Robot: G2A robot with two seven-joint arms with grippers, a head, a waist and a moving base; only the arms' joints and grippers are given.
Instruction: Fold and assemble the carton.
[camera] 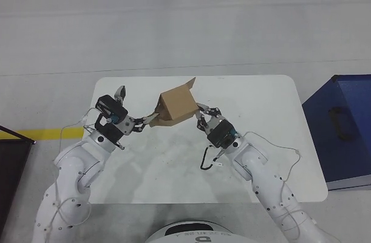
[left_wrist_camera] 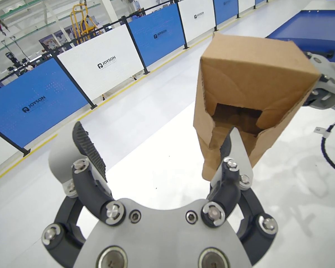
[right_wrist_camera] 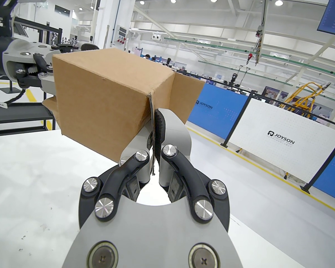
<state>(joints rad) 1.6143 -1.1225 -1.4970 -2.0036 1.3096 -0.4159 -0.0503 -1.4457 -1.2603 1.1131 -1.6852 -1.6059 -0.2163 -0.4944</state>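
Observation:
A brown carton [camera: 176,106] is held tilted over the far middle of the white table [camera: 264,170]. My right gripper [camera: 202,115] is shut on a thin cardboard edge at the carton's corner [right_wrist_camera: 155,121], with the carton's side wall [right_wrist_camera: 100,98] just beyond it. My left gripper [left_wrist_camera: 159,143] stands wide open at the carton's other end. One of its fingertips [left_wrist_camera: 234,143] rests against the folded end flaps, where a dark gap [left_wrist_camera: 237,115] shows between them; the other finger [left_wrist_camera: 86,146] is out in free air. An open flap [camera: 188,85] sticks up at the far side.
A blue bin [camera: 349,130] stands beside the table on the right. A dark stand [camera: 3,152] is at the left edge. Blue and white barrier panels [left_wrist_camera: 106,62] line the floor beyond the table. The near half of the table is bare.

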